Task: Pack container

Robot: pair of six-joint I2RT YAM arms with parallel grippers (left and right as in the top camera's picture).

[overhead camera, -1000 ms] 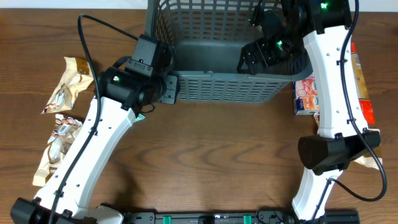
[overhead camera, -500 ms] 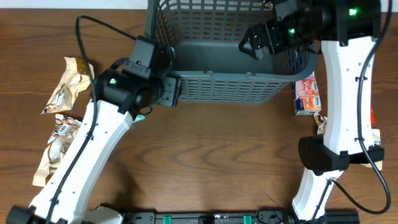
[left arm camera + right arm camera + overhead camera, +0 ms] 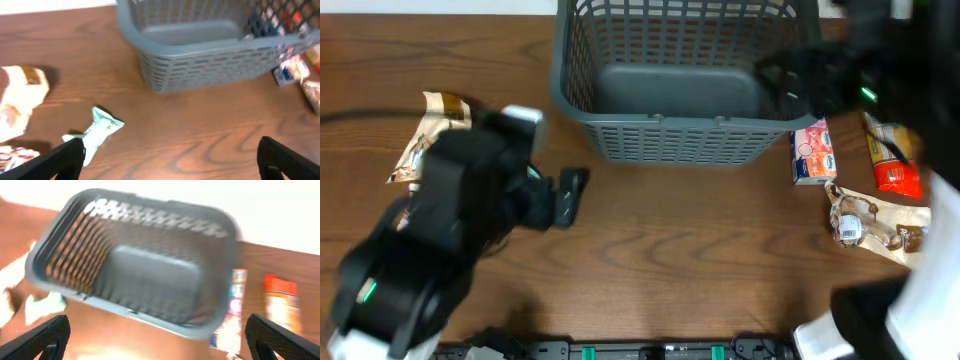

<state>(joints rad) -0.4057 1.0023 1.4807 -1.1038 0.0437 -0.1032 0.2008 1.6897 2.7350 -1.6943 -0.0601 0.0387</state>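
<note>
While both arms stood clear of it, the container (image 3: 672, 121) rested upright on the counter (image 3: 670, 250) at 12 o'clock in the overhead view, its solid base bare. Snack packets lay outside it: a brown-and-white packet (image 3: 434, 132) at 9 o'clock, and a pink-and-white packet (image 3: 812, 150), a red packet (image 3: 892, 165) and a brown packet (image 3: 865, 220) at 3 to 4 o'clock. A pale green packet (image 3: 100, 131) lay on the counter near the left jaws.

The left jaws stood wide apart with nothing between them, high over the counter at 8 o'clock of the container. The right jaws were likewise wide and empty, above the container's 3 o'clock side. Motion blur hid finer detail.

The container was judged stiff, light for its bulk and far too broad to span. The recommended hold was the flared rim, one jaw inside the lattice wall and one outside. Empty, it would probably slide on the smooth wood if pushed.
</note>
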